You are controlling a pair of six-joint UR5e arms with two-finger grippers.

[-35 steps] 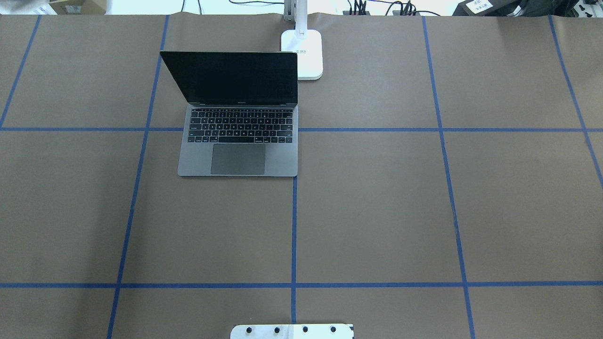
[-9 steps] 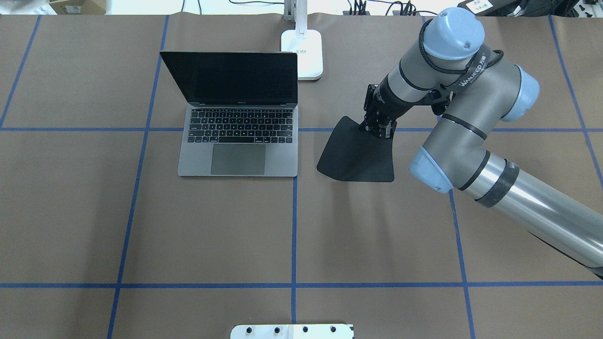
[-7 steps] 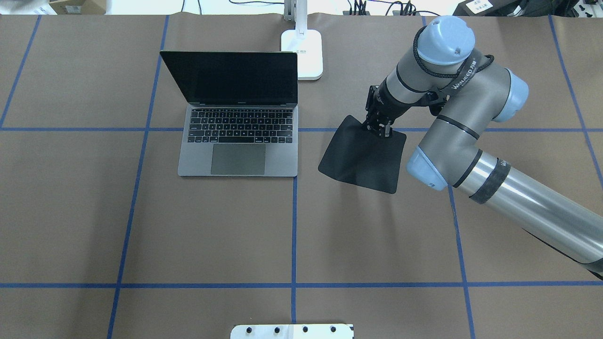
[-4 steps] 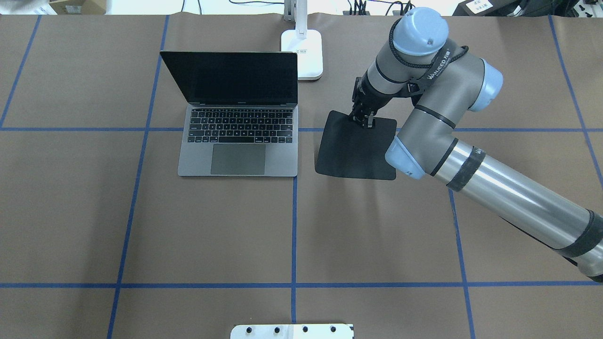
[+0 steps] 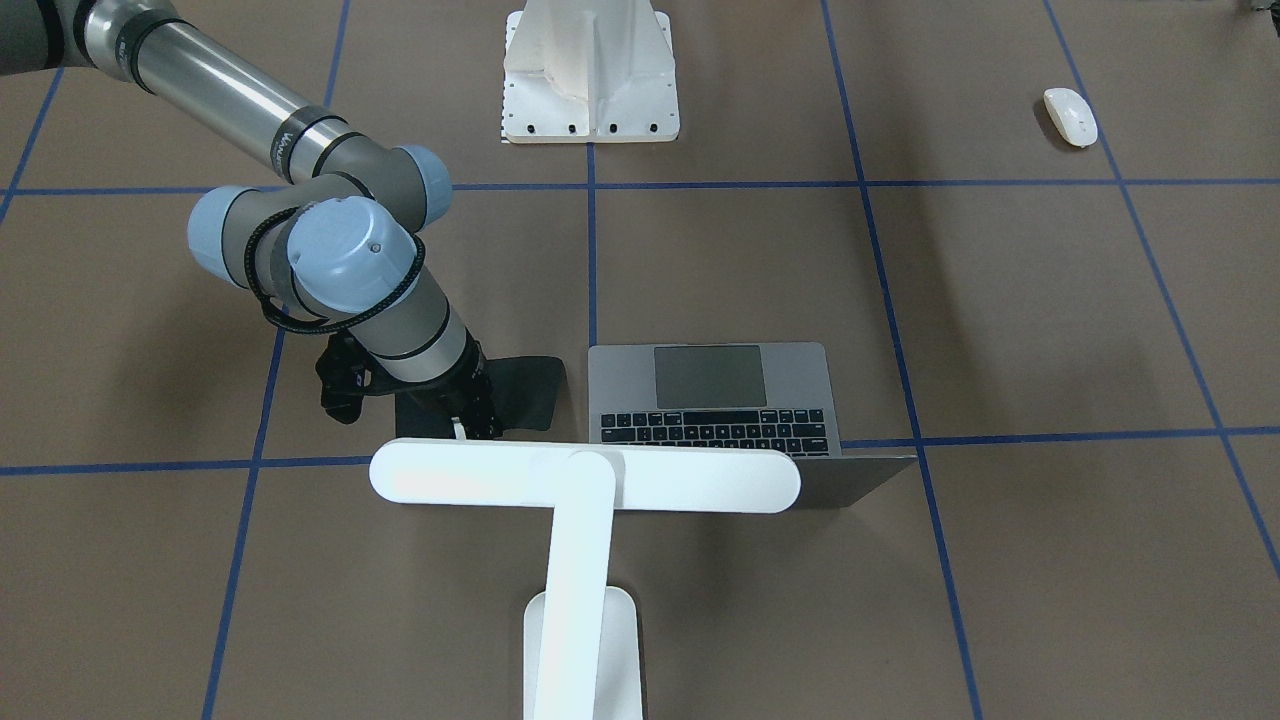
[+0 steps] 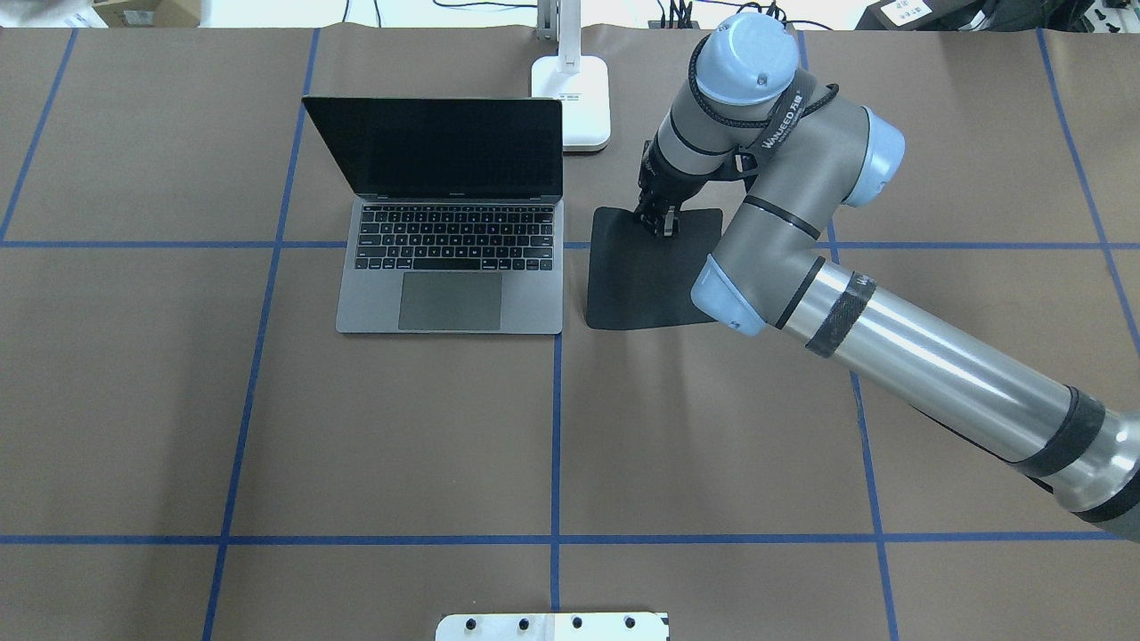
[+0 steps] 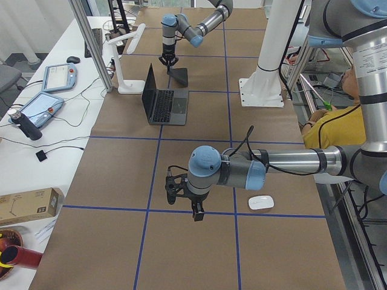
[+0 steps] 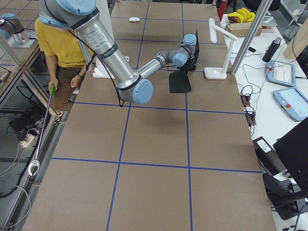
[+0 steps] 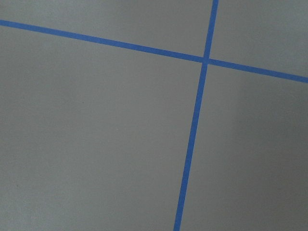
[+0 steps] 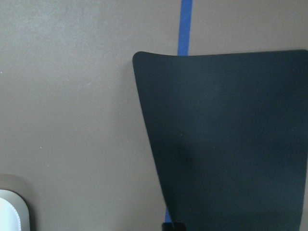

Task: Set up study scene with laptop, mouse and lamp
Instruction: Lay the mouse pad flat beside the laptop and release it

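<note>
The open laptop point(image 6: 450, 267) sits at the back left of centre, but just right of centre in the front view point(image 5: 720, 400). The white lamp stands behind it, its base point(image 6: 571, 98) at the laptop's back right corner and its bar head point(image 5: 585, 478) over the lid. My right gripper point(image 6: 657, 223) is shut on the far edge of a flat black pad point(image 6: 641, 285) just right of the laptop; the pad point(image 10: 226, 144) slopes down to the table. The white mouse point(image 5: 1070, 116) lies far off on my left side. My left gripper point(image 7: 196, 212) hovers near the mouse point(image 7: 260, 202); it is open.
The white ribbed pedestal point(image 5: 590, 70) on its bolted plate point(image 6: 552, 626) stands at the table's near edge. Blue tape lines grid the brown table. A person in a yellow shirt point(image 8: 62, 43) sits behind the robot. Tablets and cables lie beyond the far edge.
My right arm came in from the right with the black pad and carried it left toward the laptop. The pad now hangs squarer and lower beside the laptop. Laptop and lamp have not moved.
</note>
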